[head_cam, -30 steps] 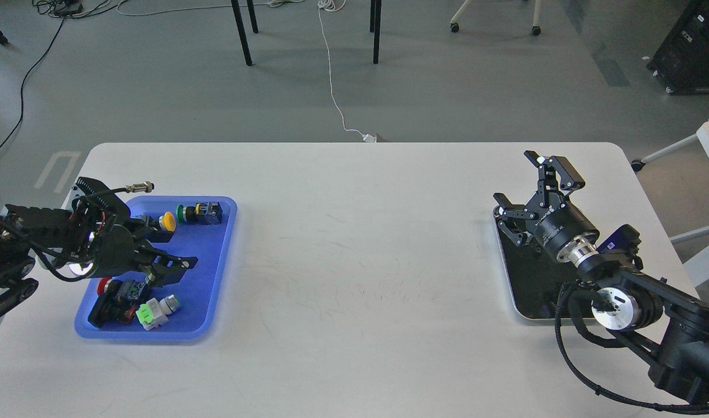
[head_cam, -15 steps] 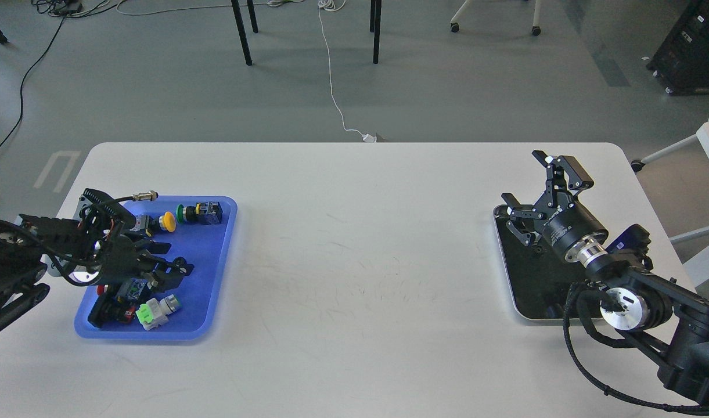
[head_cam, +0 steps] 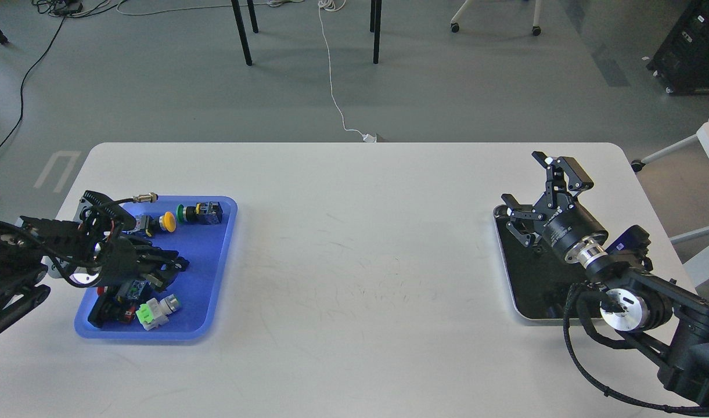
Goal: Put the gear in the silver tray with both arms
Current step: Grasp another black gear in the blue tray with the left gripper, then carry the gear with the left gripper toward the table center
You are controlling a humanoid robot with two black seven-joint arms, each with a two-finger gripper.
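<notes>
The silver tray (head_cam: 533, 281) lies at the right of the white table, with a dark mirror-like bottom. My right gripper (head_cam: 540, 194) hangs over its far left corner, fingers spread wide and empty. My left gripper (head_cam: 173, 261) is low over the blue plastic tray (head_cam: 212, 273) at the left. Its two fingers are drawn close together above the parts. I cannot make out a gear, or whether anything sits between the left fingers.
The blue tray holds a yellow push button (head_cam: 167, 220), a green button on a dark block (head_cam: 200, 213), a red and black part (head_cam: 107, 306) and a bright green and white part (head_cam: 155, 309). A metal sensor (head_cam: 145, 198) on a cable juts over its far left corner.
My left gripper has sunk toward the parts in the blue tray and its fingers have drawn together. My right gripper has shifted slightly right and back, still open.
</notes>
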